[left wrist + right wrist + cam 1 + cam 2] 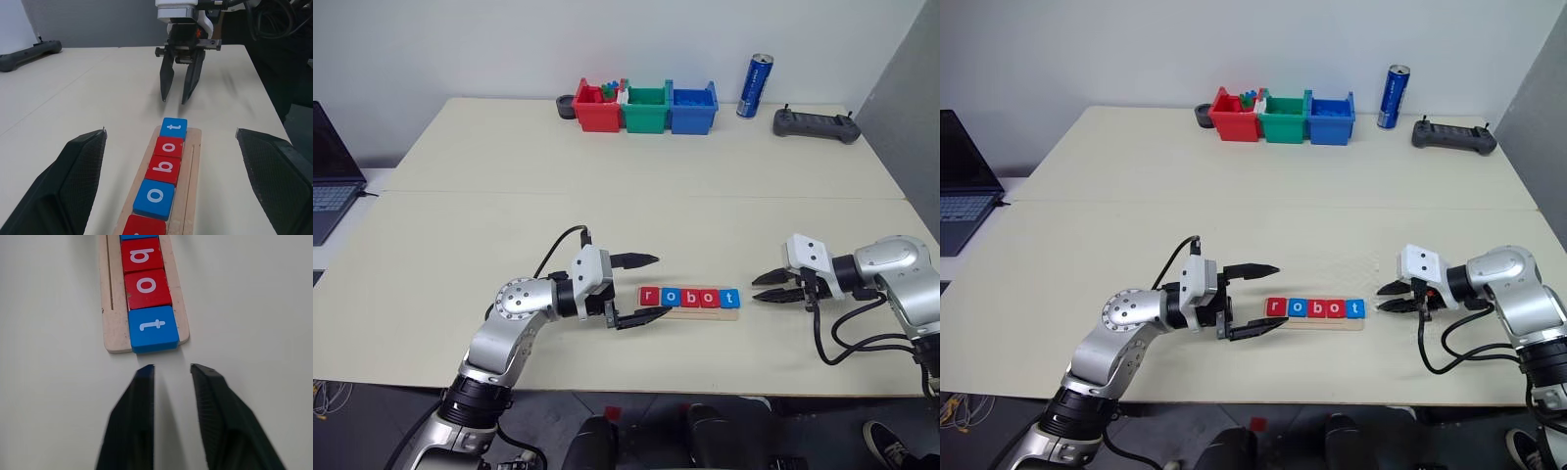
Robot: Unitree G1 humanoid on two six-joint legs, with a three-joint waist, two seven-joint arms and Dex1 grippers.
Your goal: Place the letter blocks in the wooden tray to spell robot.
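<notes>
The counter (636,186) is a pale, matte cream surface with a seam running across its middle. Along its far edge stand three plastic bins, red (596,108), green (646,109) and blue (693,108), the red one holding small coloured pieces. A blue can (755,86) stands upright just beside them, and a dark handheld controller (816,124) lies further right. A laptop (333,176) sits off the left edge. None of these obstructs the near working area.

The wooden tray (194,161), light wood with a raised rim, lies near the front edge. The five letter blocks (690,297), flat squares in red and blue with white letters, sit in it in a row reading r, o, b, o, t.

The left tool (646,287) hangs at the tray's left end, jaws wide apart and empty. The right tool (171,382) sits just off the tray's right end, jaws nearly together with a narrow gap, holding nothing and clear of the blue t block.
</notes>
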